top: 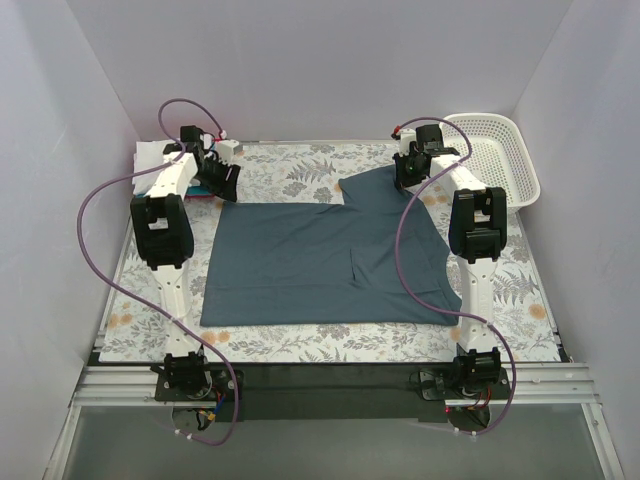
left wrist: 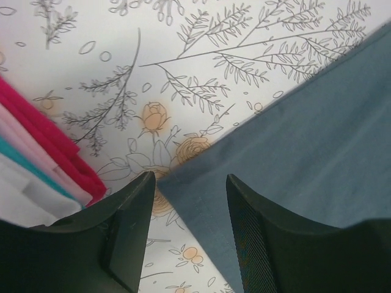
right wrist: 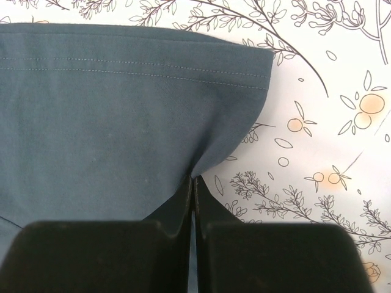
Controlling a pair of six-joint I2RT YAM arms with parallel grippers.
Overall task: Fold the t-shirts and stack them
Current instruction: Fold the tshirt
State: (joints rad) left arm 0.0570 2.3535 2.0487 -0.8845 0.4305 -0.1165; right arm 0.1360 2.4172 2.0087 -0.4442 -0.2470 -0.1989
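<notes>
Right wrist view: right end effector (right wrist: 193, 180) pinches the slate-blue shirt (right wrist: 116, 116); left end effector (left wrist: 189, 178) half open, empty

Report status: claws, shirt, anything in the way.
Left claw open over far-left corner of slate-blue shirt. Right claw shut on its far-right edge. Shirt mostly flat. Beside left claw, folded stack; not blocking.

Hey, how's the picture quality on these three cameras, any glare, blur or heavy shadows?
Top view: even, soft light, no glare, barely any shadows. Left wrist view: tablecloth print sharp, the open left pincer dark and slightly soft. Right wrist view: stitching on the shirt crisp, the shut right pincer nearly black, detail lost.
</notes>
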